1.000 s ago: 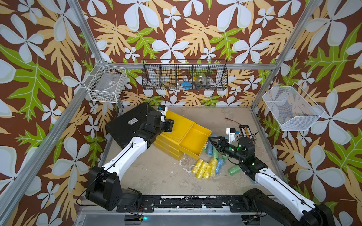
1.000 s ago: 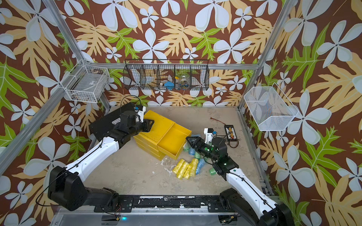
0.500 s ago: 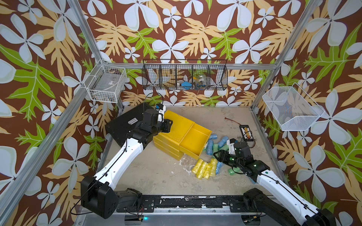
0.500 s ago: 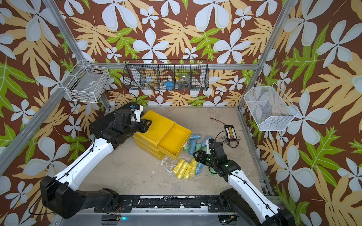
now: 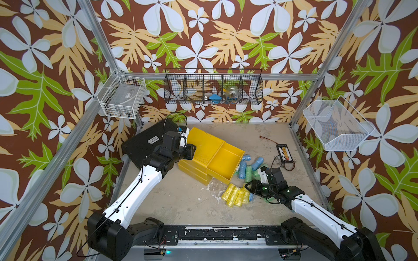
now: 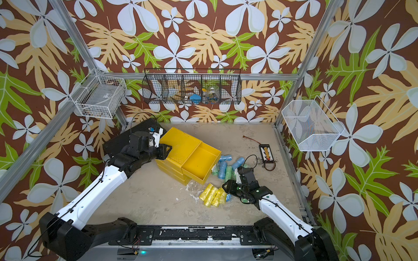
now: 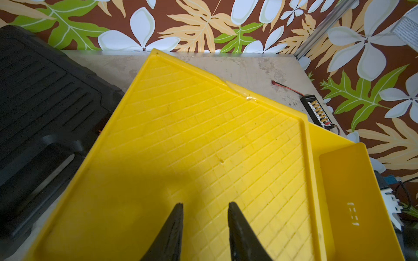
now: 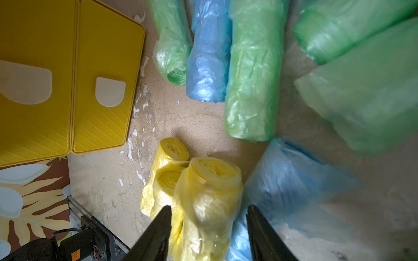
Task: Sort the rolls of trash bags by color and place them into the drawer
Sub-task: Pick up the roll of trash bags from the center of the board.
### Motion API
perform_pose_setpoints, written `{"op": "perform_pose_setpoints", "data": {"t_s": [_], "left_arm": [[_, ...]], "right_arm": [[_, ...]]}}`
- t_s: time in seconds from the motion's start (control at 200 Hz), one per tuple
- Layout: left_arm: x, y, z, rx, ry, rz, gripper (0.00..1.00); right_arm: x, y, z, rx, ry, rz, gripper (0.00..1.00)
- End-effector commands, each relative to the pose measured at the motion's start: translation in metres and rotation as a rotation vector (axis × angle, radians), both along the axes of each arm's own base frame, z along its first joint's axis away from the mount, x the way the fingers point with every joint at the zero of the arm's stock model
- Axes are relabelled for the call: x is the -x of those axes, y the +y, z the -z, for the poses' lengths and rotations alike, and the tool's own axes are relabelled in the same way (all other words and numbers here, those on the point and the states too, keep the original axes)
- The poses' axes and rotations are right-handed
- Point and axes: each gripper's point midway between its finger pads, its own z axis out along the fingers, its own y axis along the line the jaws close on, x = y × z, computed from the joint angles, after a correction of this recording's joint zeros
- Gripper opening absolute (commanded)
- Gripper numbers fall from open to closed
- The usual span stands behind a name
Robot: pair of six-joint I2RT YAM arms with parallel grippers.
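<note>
Plainly, in both top views, the right gripper is reaching down at the right-hand edge of the cluster of yellow rolls. That cluster is lying on the table just in front of the yellow drawer chest. The pulled-out top drawer is showing nothing inside and is sitting farther back, slightly to the robot's left of the cluster. The left gripper is hovering over the chest, well apart from every roll, so the right arm is the nearer one. The blue and green rolls are lying beside the open drawer, beyond the right gripper.

From the left wrist, the left gripper is showing its fingers slightly parted above the chest's gridded top, gripping nothing.

From the right wrist, the right gripper is straddling one yellow roll. Its jaws are standing apart, with a finger just beside each flank, not visibly pinching. The roll's long axis is running back between the fingers, with its end facing toward the wrist camera, so closing across its width looks like the coming move.
</note>
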Motion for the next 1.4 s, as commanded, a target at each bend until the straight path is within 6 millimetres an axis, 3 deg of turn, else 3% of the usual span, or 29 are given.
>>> {"op": "perform_pose_setpoints", "data": {"t_s": [0.0,0.17,0.365,0.545,0.716,0.936,1.131,1.271,1.391], "left_arm": [[0.0,0.004,0.002,-0.016,-0.005,-0.009,0.37],[-0.001,0.004,0.007,-0.017,0.005,-0.01,0.37],[-0.001,0.0,0.007,0.007,0.013,0.001,0.37],[0.001,-0.005,0.0,0.042,0.015,0.021,0.37],[0.007,-0.019,-0.008,0.115,0.03,0.076,0.37],[0.017,-0.038,-0.022,0.242,0.051,0.163,0.37],[0.021,-0.038,-0.03,0.279,0.044,0.175,0.37],[0.02,-0.032,-0.024,0.286,0.053,0.164,0.37],[0.017,-0.026,-0.018,0.298,0.062,0.152,0.37]], "right_arm": [[-0.003,0.007,-0.003,-0.032,-0.02,-0.022,0.54],[-0.004,0.01,0.002,-0.045,-0.017,-0.027,0.49],[-0.006,0.013,0.004,-0.056,-0.017,-0.039,0.27],[-0.013,0.009,-0.017,-0.024,-0.069,-0.037,0.18],[-0.028,0.0,-0.06,0.038,-0.184,-0.025,0.12],[-0.053,-0.014,-0.124,0.111,-0.328,-0.002,0.11],[-0.076,-0.017,-0.188,0.178,-0.492,-0.015,0.09],[-0.091,-0.002,-0.228,0.164,-0.592,-0.095,0.09],[-0.097,0.031,-0.256,0.113,-0.671,-0.227,0.1]]}}
